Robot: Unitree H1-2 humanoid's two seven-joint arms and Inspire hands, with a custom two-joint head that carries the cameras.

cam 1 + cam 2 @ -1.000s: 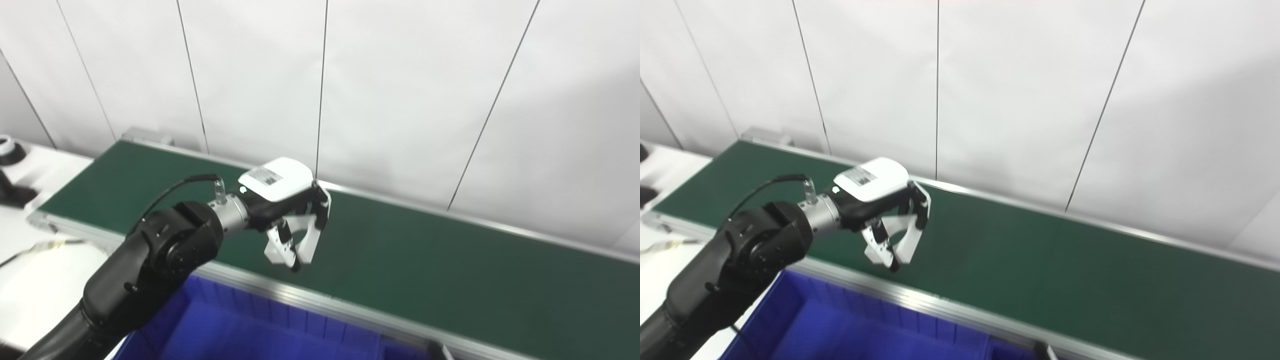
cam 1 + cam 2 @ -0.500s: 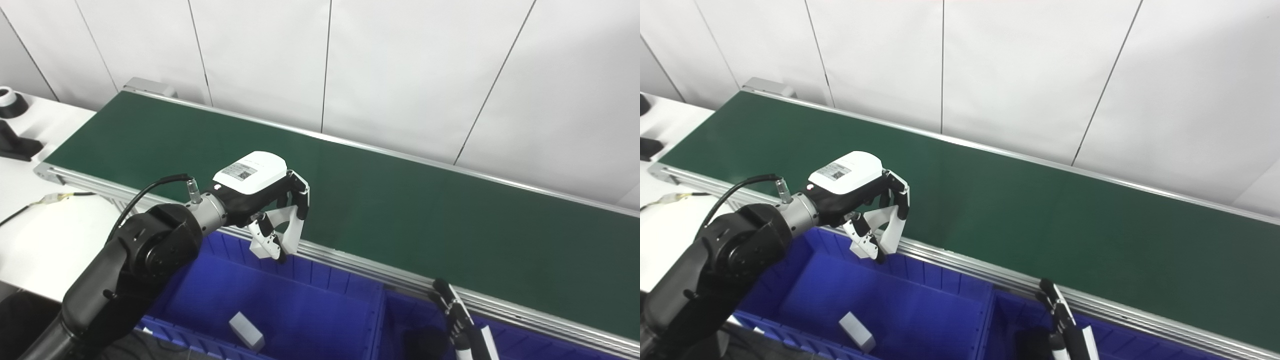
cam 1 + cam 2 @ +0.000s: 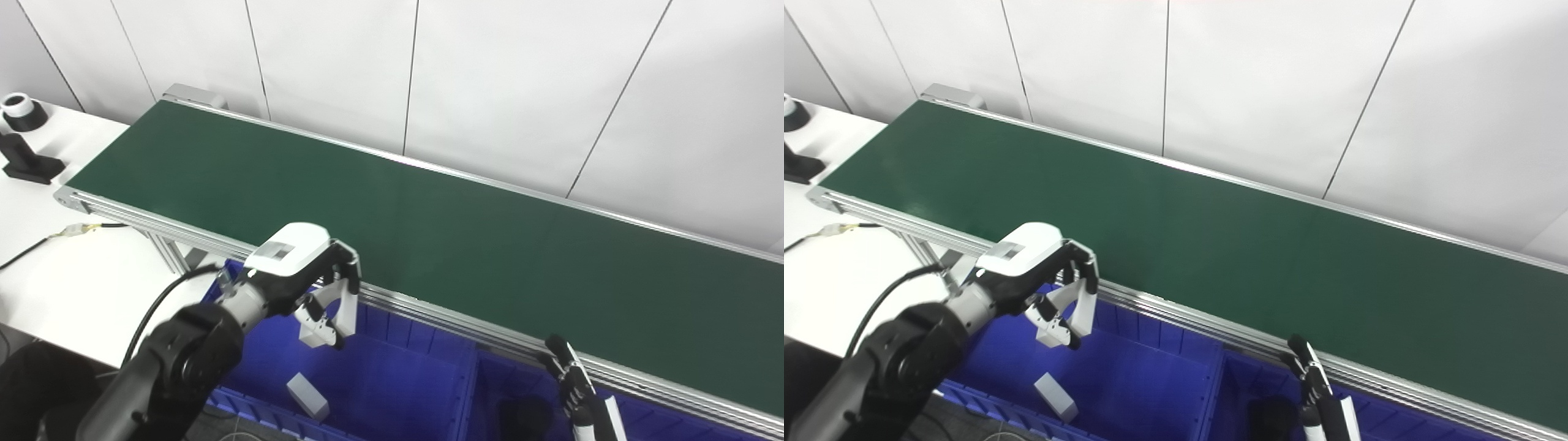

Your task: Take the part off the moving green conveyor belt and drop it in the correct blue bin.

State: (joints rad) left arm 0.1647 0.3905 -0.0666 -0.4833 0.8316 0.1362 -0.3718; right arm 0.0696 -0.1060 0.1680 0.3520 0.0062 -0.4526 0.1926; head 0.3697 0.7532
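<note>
A part [image 3: 307, 396], a small pale grey rectangular block, lies tilted on the floor of the blue bin [image 3: 392, 380], at 6 o'clock from my left hand [image 3: 309, 282], whose curled fingers grip a pale part with a round cutout. My right hand [image 3: 576, 392] is open.

Your left hand [image 3: 1062, 303] hung over the blue bin [image 3: 1145, 392], fingers curled around a pale part; a grey part [image 3: 1055, 396] lay near the bin's front wall, beside the green belt [image 3: 1213, 245].
</note>
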